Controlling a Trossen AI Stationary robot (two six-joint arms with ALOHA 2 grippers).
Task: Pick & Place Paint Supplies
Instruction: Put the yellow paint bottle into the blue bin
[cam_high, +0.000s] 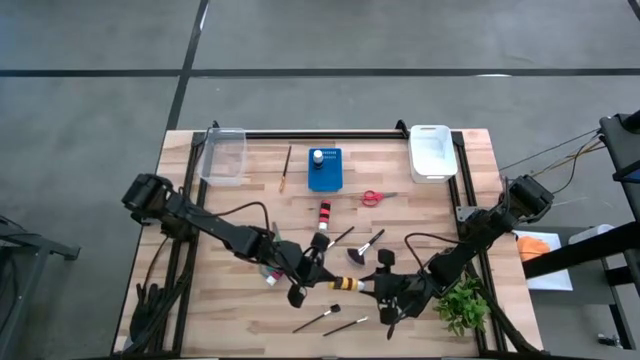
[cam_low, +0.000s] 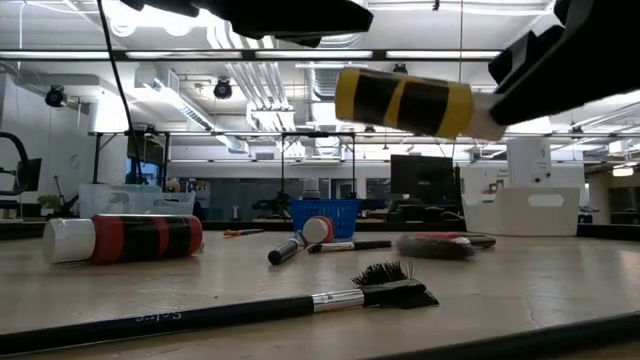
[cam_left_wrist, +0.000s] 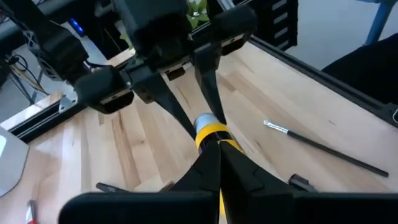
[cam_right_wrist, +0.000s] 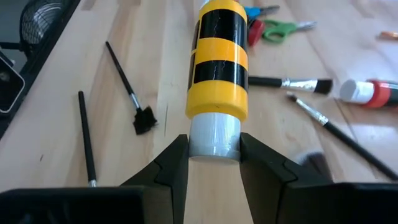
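A yellow-and-black paint bottle (cam_high: 348, 285) hangs above the table's near middle, with my right gripper (cam_high: 368, 287) shut on it. My left gripper (cam_left_wrist: 219, 146), fingers shut together, reaches in from the left and stands over the bottle's free end (cam_left_wrist: 211, 134). A red-and-black bottle (cam_high: 324, 212) lies on its side on the wood. Loose brushes (cam_high: 365, 246) (cam_high: 316, 320) lie flat around the grippers. Red scissors (cam_high: 376, 197) lie farther back, and green scissors (cam_right_wrist: 286, 28) lie beyond the bottle. My right gripper pinches the bottle's white cap (cam_right_wrist: 214, 140) between its two fingers, coming from the table's right and slanting down. The bottle sticks straight out ahead of the fingers, nearly level and lifted clear of the table (cam_low: 400, 100). My left gripper's shut tips meet the yellow end in its wrist view; whether they touch, I cannot tell.
A blue bottle holder (cam_high: 325, 170) stands at the far middle, between a clear tub (cam_high: 223, 155) at the far left and a white tub (cam_high: 431, 152) at the far right. A wooden brush (cam_high: 286, 168) lies by the holder. A green plant (cam_high: 463, 305) sits near right.
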